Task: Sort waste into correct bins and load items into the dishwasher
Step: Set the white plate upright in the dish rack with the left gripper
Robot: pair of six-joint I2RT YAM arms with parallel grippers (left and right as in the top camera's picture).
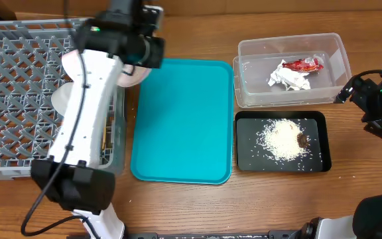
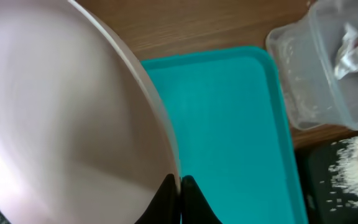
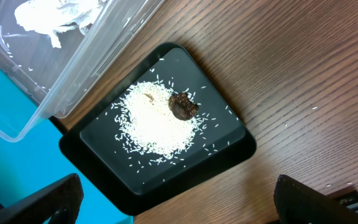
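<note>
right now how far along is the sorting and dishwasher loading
Done, it seems: red wrapper and white paper lie in the clear tub, rice and brown scrap on the black tray; the teal tray is bare. In hand: the left gripper pinches the white plate by its rim at the dish rack. Left: seating that plate; the arm hides much of the rack.

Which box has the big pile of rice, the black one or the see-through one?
The black tray holds the rice pile and a brown scrap. The clear tub beside it holds a red wrapper and crumpled white paper instead.
</note>
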